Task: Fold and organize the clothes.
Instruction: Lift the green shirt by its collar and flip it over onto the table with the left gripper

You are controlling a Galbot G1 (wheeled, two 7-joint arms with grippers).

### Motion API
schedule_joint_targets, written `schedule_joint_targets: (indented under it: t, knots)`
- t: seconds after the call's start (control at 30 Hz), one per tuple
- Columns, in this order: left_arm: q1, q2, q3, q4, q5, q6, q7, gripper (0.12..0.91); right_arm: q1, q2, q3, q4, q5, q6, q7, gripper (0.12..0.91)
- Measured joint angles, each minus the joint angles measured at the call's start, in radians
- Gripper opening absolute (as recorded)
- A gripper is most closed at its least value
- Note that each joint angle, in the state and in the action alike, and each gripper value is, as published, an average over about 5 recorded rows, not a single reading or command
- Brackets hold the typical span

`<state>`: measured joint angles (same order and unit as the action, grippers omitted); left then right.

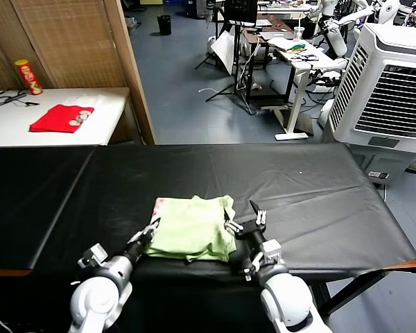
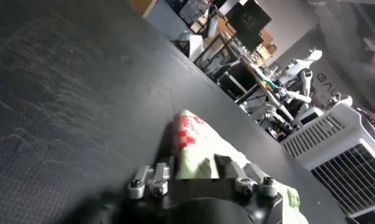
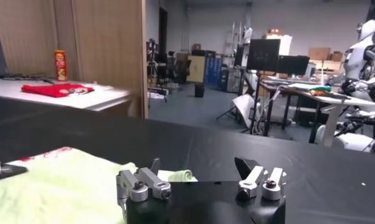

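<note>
Shirt [image 1: 192, 236]: pale green, folded into a rough rectangle near the front edge of the desk [image 1: 319, 194], about midway along it; red-and-white checked patch showing at its far left corner.
Handling: thin, soft fabric, surely light; no stiffness, so likely to sag and unfold if lifted by one point; wrinkles and loose lobes along the right and front edges suggest layers that may slide over one another.
Where to grip: best judged at the two near corners together, pinching through all layers; a single-layer pinch would probably peel the fold open.
Left claw [image 1: 152, 229]: at the shirt's left edge, fingers on either side of the hem in the left wrist view; narrowed around the fabric, though whether the cloth is firmly pinched cannot be told from here.
Right claw [image 1: 244, 217]: at the shirt's right edge, fingers spread wide, nothing between them.
Red cloth [image 1: 61, 118]: on the white side table [image 1: 7, 128], well apart from the desk, not part of the job.
Canister [image 1: 28, 75]: yellow and red, upright near the side table's far edge; lettering not readable.
Writing: none legible on shirt or desk; the letters on the far wall in the left wrist view only partly readable, starting "GA".
</note>
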<state>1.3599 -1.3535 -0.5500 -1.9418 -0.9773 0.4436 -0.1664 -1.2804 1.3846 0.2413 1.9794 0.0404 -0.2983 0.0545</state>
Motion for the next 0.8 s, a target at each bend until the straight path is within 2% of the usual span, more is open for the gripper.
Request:
schedule_joint_targets:
  t: [0.1,0.17,0.33,0.6,0.7,0.8]
  knots:
    - [0.002,0.004,-0.001,-0.012,0.066,-0.004,-0.002,0.173,-0.007,0.006,0.008,0.005,-0.016,0.001,0.000,0.798]
    - [0.005,0.012,-0.007,-0.025,0.124,-0.005,-0.004,0.144,-0.012,0.008,0.014,0.007,-0.031,0.002,0.000,0.798]
    - [0.008,0.082,-0.045,-0.049,0.263,0.000,-0.002,0.144,-0.023,0.008,0.032,0.007,-0.045,0.005,0.001,0.798]
    - [0.040,0.344,-0.178,-0.021,0.419,-0.038,0.033,0.143,-0.026,0.010,0.040,0.006,-0.050,0.005,0.003,0.798]
    - [0.058,0.449,-0.238,-0.017,0.478,-0.050,0.035,0.143,-0.027,0.011,0.040,0.006,-0.050,0.005,0.003,0.798]
    - [0.071,0.521,-0.281,-0.034,0.534,-0.049,0.031,0.143,-0.030,0.012,0.040,0.006,-0.052,0.005,0.002,0.798]
